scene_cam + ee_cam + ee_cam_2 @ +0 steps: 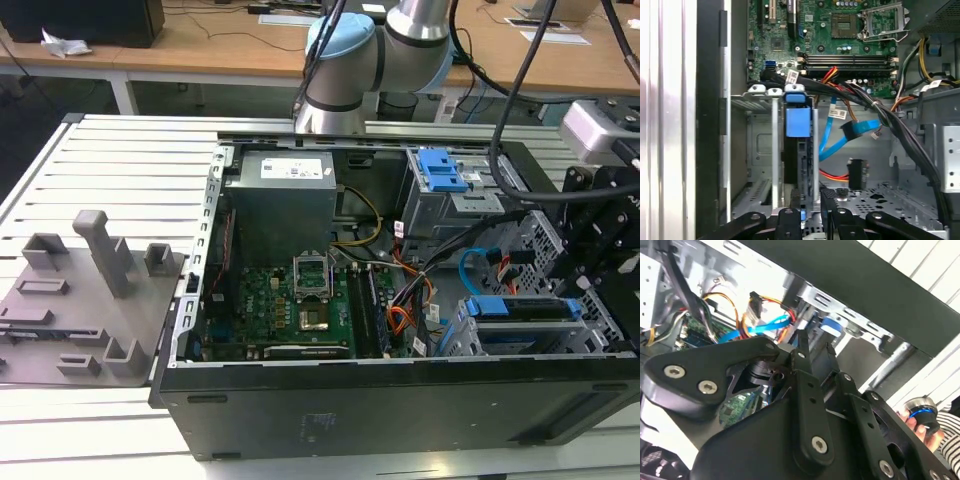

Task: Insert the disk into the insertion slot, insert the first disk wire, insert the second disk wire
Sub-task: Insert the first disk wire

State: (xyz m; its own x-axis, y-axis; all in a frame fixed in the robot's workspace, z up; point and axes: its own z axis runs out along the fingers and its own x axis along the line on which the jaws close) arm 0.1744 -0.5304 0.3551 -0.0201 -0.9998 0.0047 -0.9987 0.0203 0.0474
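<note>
The disk, in its blue carrier, stands edge-on inside the insertion slot, a perforated grey cage at the exterior view's right. My gripper is part open near the disk's rear end, holding nothing; it is also seen from outside. The second disk wire, a thin light blue loop, hangs free beside the cage, its plug resting on black cables. A black plug on red and orange wires dangles close by. I cannot tell which cable is the first disk wire.
A taller grey bay with a blue latch stands behind the cage. A thick black cable bundle crosses above the cage floor. The motherboard and power supply fill the case's other side. A grey fixture tray lies outside.
</note>
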